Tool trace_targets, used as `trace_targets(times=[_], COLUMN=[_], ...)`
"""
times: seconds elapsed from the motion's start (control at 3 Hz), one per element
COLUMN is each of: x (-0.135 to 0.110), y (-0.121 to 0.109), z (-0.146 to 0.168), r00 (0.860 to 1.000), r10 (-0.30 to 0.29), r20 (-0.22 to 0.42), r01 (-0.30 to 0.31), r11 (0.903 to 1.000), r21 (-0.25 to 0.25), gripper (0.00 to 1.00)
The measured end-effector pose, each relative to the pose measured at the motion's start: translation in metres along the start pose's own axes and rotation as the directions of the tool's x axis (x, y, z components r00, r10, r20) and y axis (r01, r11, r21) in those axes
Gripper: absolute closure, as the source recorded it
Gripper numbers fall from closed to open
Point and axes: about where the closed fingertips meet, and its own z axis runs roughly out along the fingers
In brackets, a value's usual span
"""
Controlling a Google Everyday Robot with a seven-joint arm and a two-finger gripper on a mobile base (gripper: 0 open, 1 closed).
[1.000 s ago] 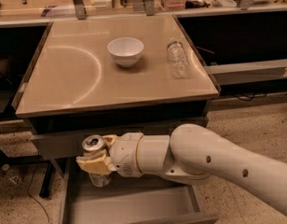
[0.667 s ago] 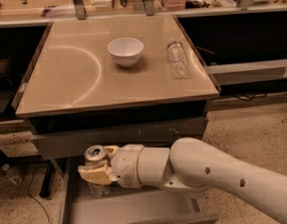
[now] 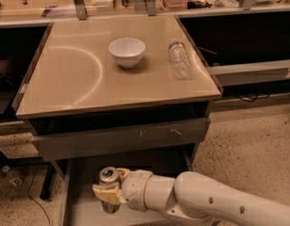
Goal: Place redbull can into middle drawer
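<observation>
— What sits on the surface?

— A white bowl near the middle toward the back, and a clear plastic bottle lying on its side to the right of it, close to the right edge. The two are apart.

— And the redbull can?

— Lower down, upright, over the left part of the open middle drawer. The hand is clamped on it, tan fingers pressed against its side, pull-tab top showing above them.

— Anything in its way?

— A grey drawer front with pale scratches juts out just above and behind the can. The white arm reaches in from the lower right and covers the drawer's right half.

— What room is there?

— Bare grey floor shows to the left of the can, up to the drawer's low left wall. Whether the can's base touches the floor, I cannot tell; the steep view leaves it unclear. Speckled flooring lies open to the right.
</observation>
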Motion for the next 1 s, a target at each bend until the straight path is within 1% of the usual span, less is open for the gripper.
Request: trace_targets(times=[0.33, 0.67, 1.0], x=[0.034, 0.063, 0.078], y=[-0.02, -0.042, -0.06], z=[0.004, 0.012, 0.022], r00=[1.0, 0.997, 0.991], r10=[0.013, 0.013, 0.031], r20=[-0.019, -0.075, -0.132], r01=[-0.012, -0.009, -0.024], r11=[0.9993, 0.9988, 0.9982], r21=[0.035, 0.049, 0.054], gripper=[1.0, 1.0, 1.0])
